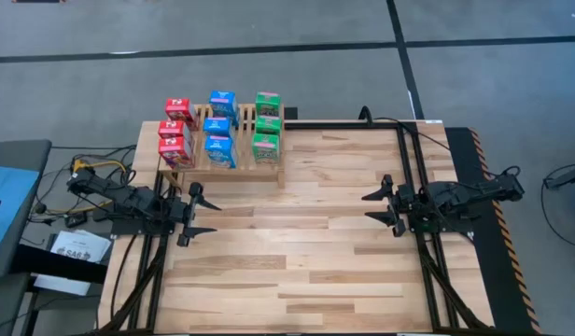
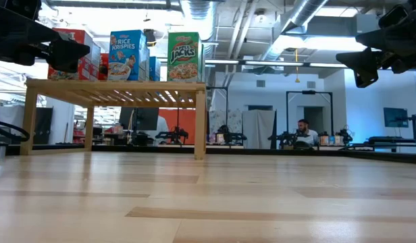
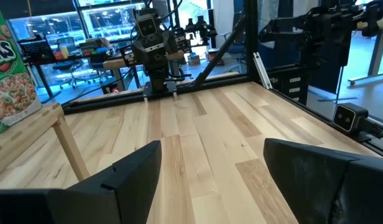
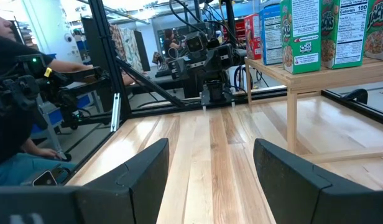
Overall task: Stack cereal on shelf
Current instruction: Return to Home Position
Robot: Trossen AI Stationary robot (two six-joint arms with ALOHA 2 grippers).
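Shelved cereal (image 1: pixel 220 126) seems nearer left end effector (image 1: pixel 217 218) than right end effector (image 1: pixel 366 207).

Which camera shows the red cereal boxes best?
High view: all three red cereal boxes line up on the shelf's left end. Low view shows one, partly blocked, and part of another; right wrist, a sliver; left wrist, none.

overhead straight down on the table (image 1: pixel 306 252), low level across it — wrist cameras face to face, shelf (image 2: pixel 113 86) in all
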